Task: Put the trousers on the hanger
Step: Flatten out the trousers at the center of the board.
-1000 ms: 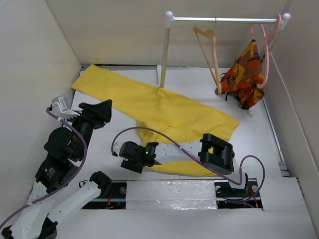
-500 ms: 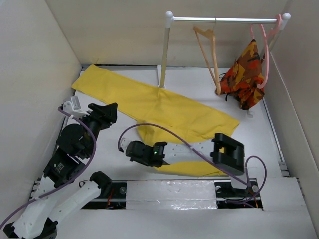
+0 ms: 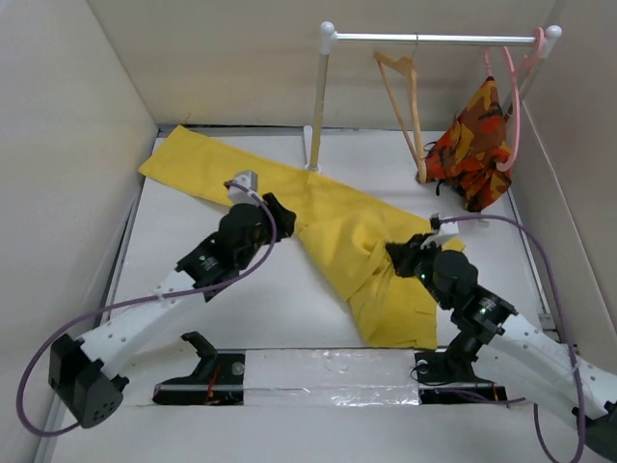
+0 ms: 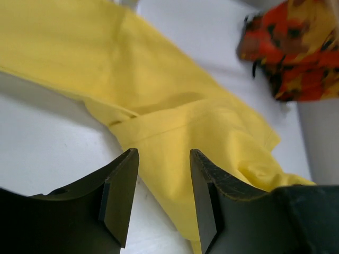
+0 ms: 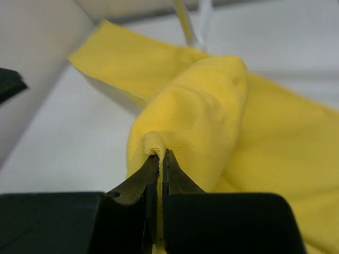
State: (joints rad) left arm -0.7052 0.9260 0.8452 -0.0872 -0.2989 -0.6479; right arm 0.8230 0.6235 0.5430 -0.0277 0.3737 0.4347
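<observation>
Trousers (image 3: 318, 207) are lying spread across the tabletop (image 3: 289, 309), running from ten o'clock down to five o'clock. My right gripper (image 5: 159, 156) is clamping a raised fold of the yellow cloth near the four-o'clock end, presumably to lift it off the surface. My left gripper (image 4: 163, 159) is hovering with jaws apart just above the middle, likely readying a second hold. The wooden hanger (image 3: 405, 96) is hanging bare on the rail (image 3: 434, 39) at one o'clock, awaiting the cloth.
</observation>
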